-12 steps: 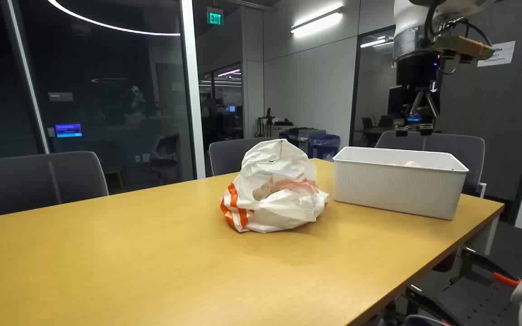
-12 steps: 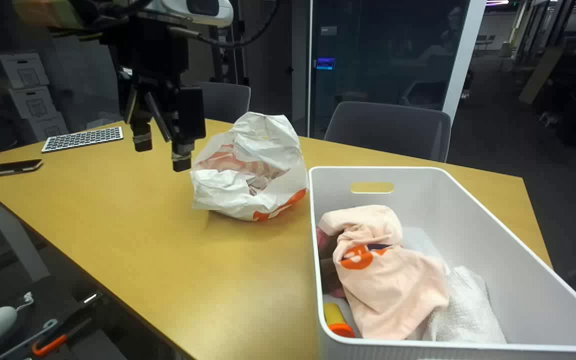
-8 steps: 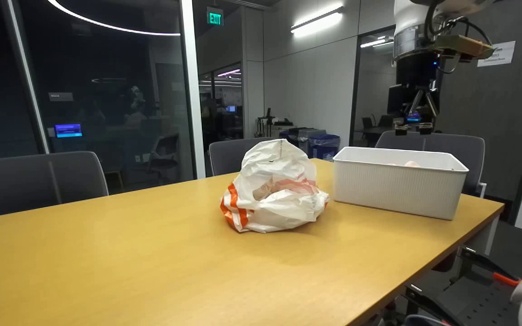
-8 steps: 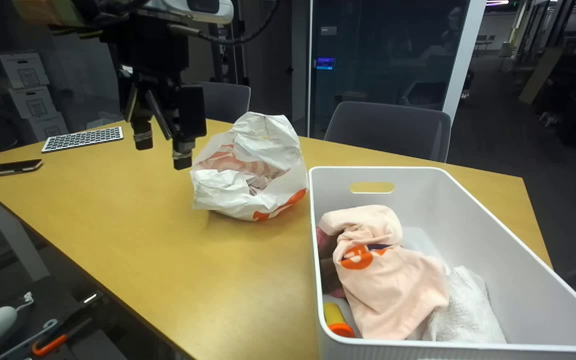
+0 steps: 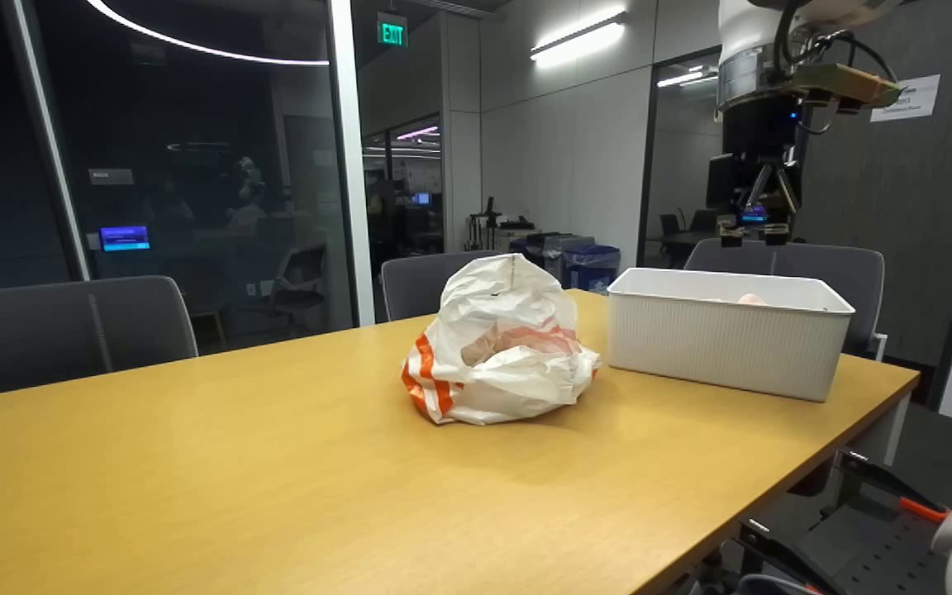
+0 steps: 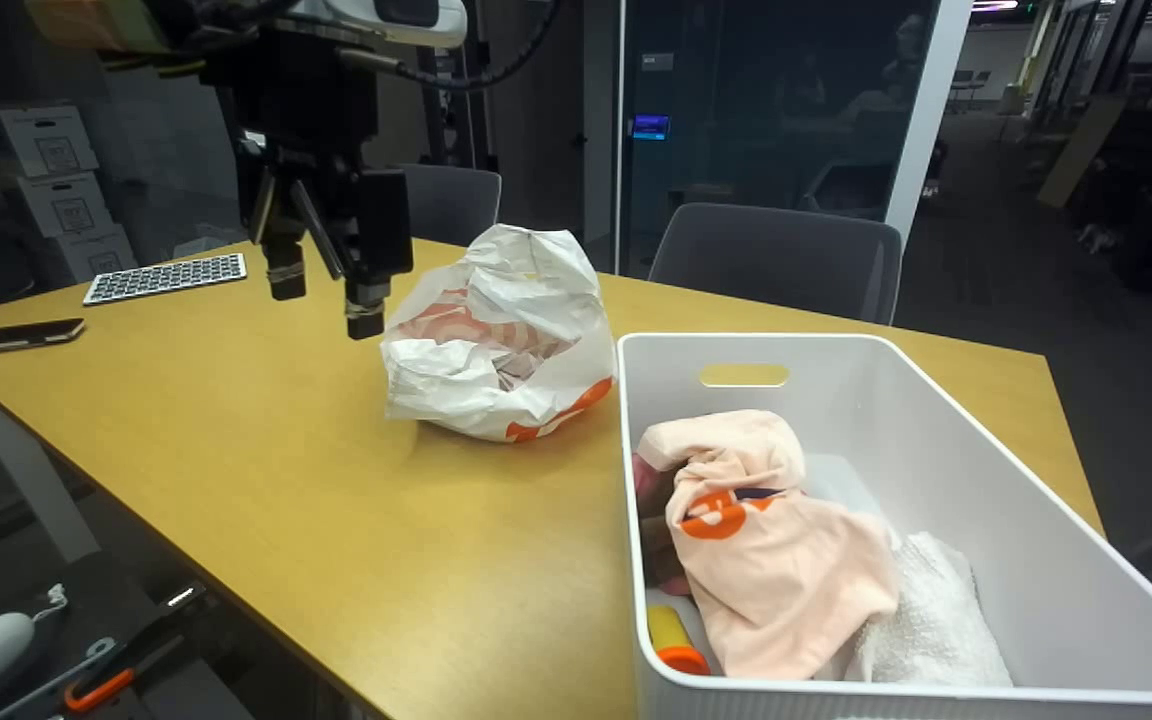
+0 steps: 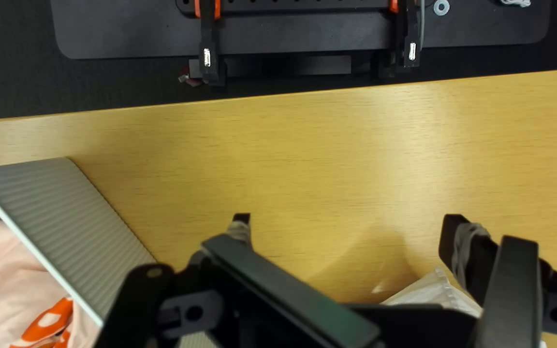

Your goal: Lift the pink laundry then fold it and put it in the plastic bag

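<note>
The pink laundry lies crumpled in a white bin, with an orange print on it. In the wrist view the pink laundry shows at the lower left, and in an exterior view only a bit of the laundry shows above the rim. The white plastic bag with orange marks stands on the table beside the bin, its mouth open. The bag also shows in an exterior view and its corner in the wrist view. My gripper is open and empty, high above the table; its fingertips stand wide apart.
The white bin has tall walls; it also holds a white cloth and a yellow-orange container. A keyboard and a phone lie on the table. Chairs stand behind the table.
The gripper has risen very slightly. The laundry, the bag and the bin have not moved.
</note>
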`<action>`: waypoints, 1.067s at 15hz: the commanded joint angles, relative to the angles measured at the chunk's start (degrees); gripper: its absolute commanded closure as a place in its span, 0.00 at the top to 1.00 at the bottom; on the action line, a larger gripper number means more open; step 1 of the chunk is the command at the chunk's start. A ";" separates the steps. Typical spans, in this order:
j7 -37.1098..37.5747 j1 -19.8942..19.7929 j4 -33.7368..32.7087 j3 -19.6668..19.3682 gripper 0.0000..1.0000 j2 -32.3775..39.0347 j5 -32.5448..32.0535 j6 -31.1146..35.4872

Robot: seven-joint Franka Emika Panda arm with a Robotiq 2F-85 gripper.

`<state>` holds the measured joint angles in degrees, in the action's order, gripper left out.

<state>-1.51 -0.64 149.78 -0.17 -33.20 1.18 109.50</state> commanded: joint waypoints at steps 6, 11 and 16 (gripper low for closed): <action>1.26 -2.10 -0.51 -0.78 1.00 5.57 -2.66 9.53; 2.89 -7.97 -6.23 -3.98 1.00 18.12 -8.98 22.60; 5.24 -11.41 -17.23 -7.89 1.00 30.40 -11.13 28.28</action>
<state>1.68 -11.29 140.40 -6.56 -10.69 -9.91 136.64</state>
